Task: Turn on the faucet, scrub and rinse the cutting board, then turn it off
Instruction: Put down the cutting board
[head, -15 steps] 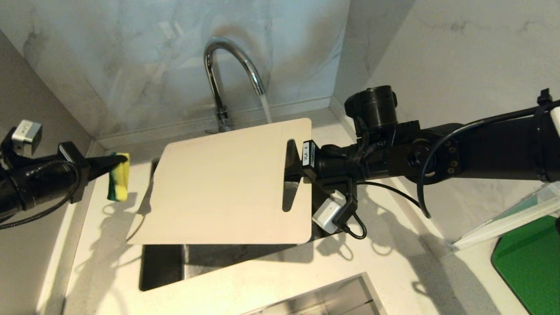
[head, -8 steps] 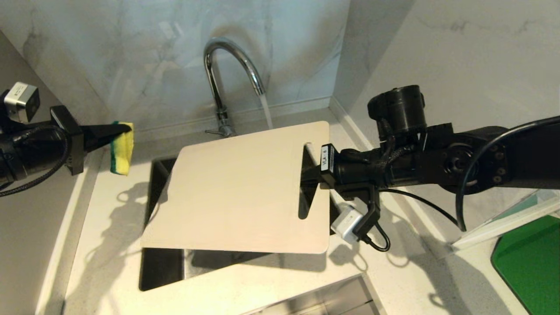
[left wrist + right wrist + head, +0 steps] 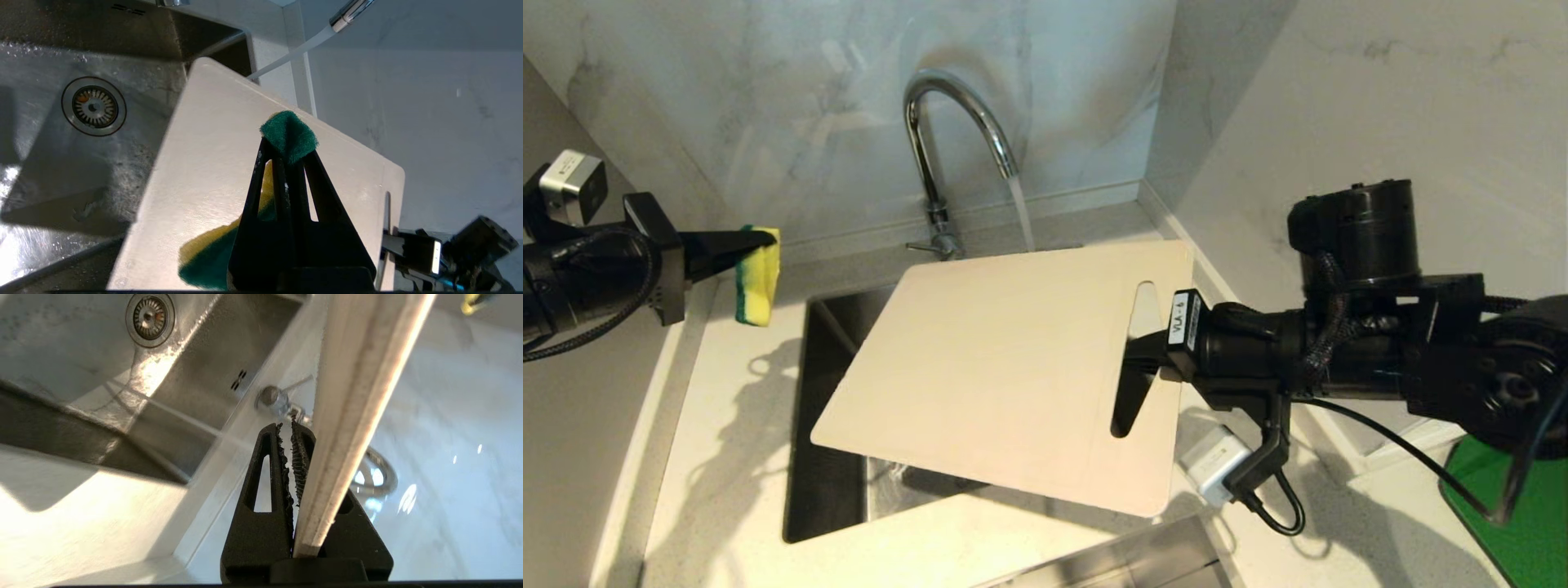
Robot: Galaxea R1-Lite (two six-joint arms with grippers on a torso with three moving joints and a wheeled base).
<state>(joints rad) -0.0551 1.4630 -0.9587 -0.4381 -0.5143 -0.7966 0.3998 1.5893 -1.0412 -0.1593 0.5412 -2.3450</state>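
The right hand (image 3: 1147, 347) is clenching the slotted short edge of the large thin pale beige rectangular cutting board (image 3: 1005, 367), its black fingers (image 3: 282, 473) closed on the board's rim beside the handle slot. Over the last second it has been drawing the board rightward and nearer, tilting it over the stainless steel sink (image 3: 821, 457), so the board's far edge is now sitting farther from the stream. The tall chrome gooseneck faucet (image 3: 947, 106) is running, water dropping behind that edge; whether it is wetting the board's face cannot be told from here. The left hand (image 3: 760, 241) is grasping a yellow-and-green sponge (image 3: 756, 286) and holding it above the pale worktop (image 3: 719, 457), well apart from the board. Scrubbing appears done; the board is seemingly being moved away from the sponge to be rinsed.
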